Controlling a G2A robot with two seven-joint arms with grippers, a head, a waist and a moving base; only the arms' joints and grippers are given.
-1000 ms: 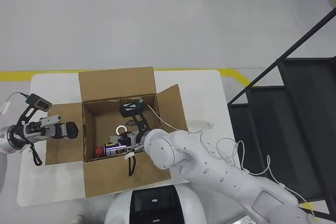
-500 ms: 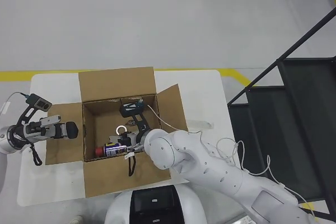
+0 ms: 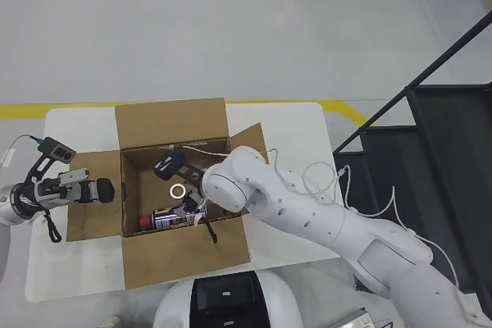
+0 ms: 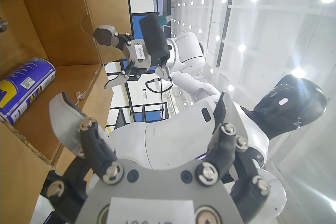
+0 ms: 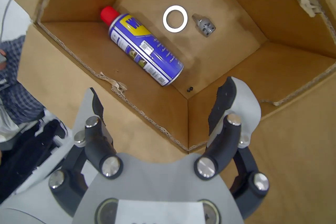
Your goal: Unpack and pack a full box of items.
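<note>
The box (image 3: 172,123) holds 1 spray can (image 5: 143,49) on its side, 1 flat ring (image 5: 175,19) and 1 small metal piece (image 5: 204,25). The right gripper (image 5: 162,95) hangs above them, wide open and empty; I think the round can may roll out of its grip, and the thin ring may slip.

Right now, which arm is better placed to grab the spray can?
Probably right: the right pincer, open, hangs over the box holding the spray can; the left pincer sits outside it.
</note>
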